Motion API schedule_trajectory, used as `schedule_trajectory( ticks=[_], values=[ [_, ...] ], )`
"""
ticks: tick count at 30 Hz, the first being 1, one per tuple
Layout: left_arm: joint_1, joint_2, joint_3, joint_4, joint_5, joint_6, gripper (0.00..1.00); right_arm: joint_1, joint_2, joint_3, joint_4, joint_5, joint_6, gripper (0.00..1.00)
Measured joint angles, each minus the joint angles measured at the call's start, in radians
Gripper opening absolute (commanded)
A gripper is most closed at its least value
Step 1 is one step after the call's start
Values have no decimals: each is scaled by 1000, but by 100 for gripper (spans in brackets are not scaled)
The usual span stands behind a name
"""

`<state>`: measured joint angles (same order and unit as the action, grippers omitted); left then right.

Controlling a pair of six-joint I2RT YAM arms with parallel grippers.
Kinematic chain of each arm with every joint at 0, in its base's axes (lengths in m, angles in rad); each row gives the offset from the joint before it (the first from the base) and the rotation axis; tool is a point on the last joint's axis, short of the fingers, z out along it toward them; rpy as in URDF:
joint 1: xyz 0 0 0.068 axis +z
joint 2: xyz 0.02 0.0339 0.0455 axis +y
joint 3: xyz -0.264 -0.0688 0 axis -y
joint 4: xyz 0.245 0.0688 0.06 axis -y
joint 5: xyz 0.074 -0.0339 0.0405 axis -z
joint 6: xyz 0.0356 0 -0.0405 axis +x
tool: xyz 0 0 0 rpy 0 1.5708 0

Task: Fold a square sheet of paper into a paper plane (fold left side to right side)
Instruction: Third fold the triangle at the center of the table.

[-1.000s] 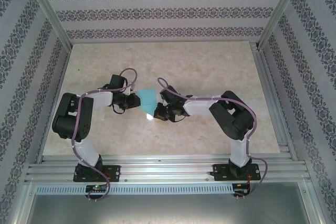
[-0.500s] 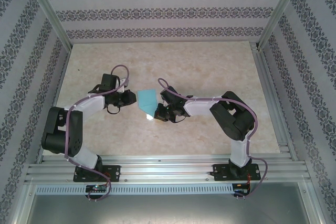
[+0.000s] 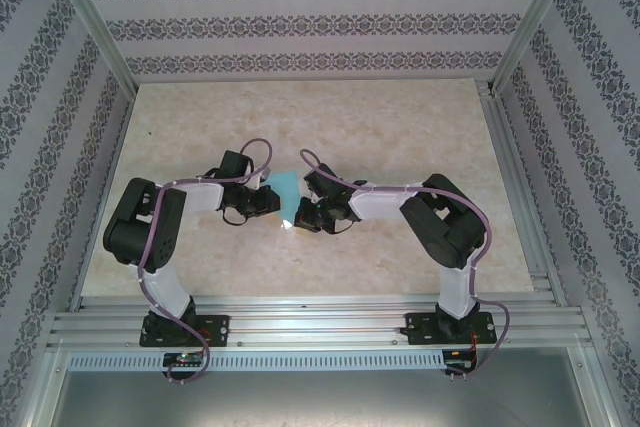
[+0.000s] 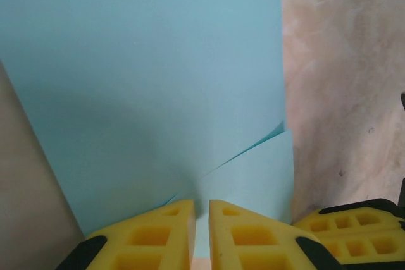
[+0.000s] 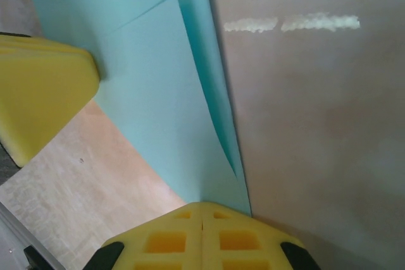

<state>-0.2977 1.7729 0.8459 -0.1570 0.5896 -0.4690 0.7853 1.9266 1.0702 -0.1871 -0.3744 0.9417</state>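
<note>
Over the marbled tabletop the square sheet of paper sits mid-fold, right gripper clamped on it, left gripper hold unclear; next probably needs the crease pressed.

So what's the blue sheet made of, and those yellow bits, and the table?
The blue sheet looks like thin paper: matte, with a sharp crease and a flap lifting off it. The yellow pads on the jaws look like soft foam or rubber, moulded with square hollows. The table looks like stone-patterned board, maybe laminate; a pale glare streak hints at sheen.
</note>
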Motion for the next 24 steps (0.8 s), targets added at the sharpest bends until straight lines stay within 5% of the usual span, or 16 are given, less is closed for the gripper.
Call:
schedule_trajectory(
  ticks=[24],
  values=[
    [-25,8,9,11,-42,12,14,26,81,124,-30,43,108,7]
  ],
)
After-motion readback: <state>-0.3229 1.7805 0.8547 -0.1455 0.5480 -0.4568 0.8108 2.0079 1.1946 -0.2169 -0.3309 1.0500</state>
